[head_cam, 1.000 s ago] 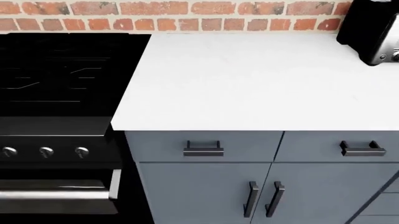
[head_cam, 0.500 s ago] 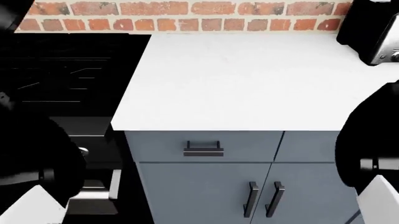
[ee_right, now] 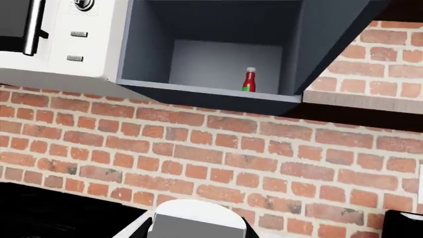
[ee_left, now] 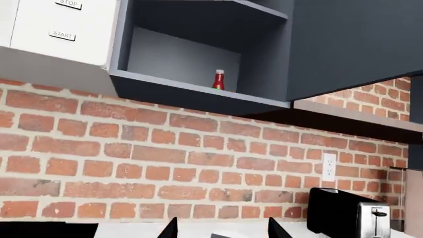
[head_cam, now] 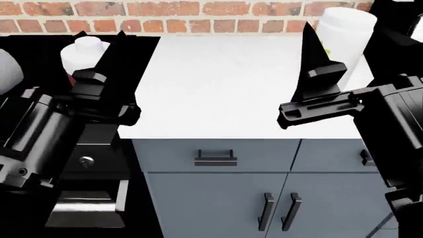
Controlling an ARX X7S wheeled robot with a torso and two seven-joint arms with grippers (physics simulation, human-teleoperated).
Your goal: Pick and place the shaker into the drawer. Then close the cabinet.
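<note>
Half a second ago only dark shapes of the arms stand at the edges of the head view and the bench (head_cam: 218,89) on the cabinet (head_cam: 218,198) is bare; now both arms reach forward over the cabinet's front edge, and things show that did not show before. For the task this means that the approach is made and, as we judge, the grasp is already made. The left gripper (head_cam: 100,42) is just beside the cabinet's left edge, above the black oven (head_cam: 92,198), and its jaws stand apart, as the left wrist view shows. The right gripper (head_cam: 316,64) hangs over the right part of the cabinet's top; its jaws are held apart by what they grip. The shaker (head_cam: 84,52) is also beside the cabinet's left edge, between the left jaws, partly hidden by one of them. We see its round white cap and only a little of the dark red body below. A large white bottle (head_cam: 343,29) is held up in the right gripper. The drawer is not seen open anywhere, so it must be opened first.
</note>
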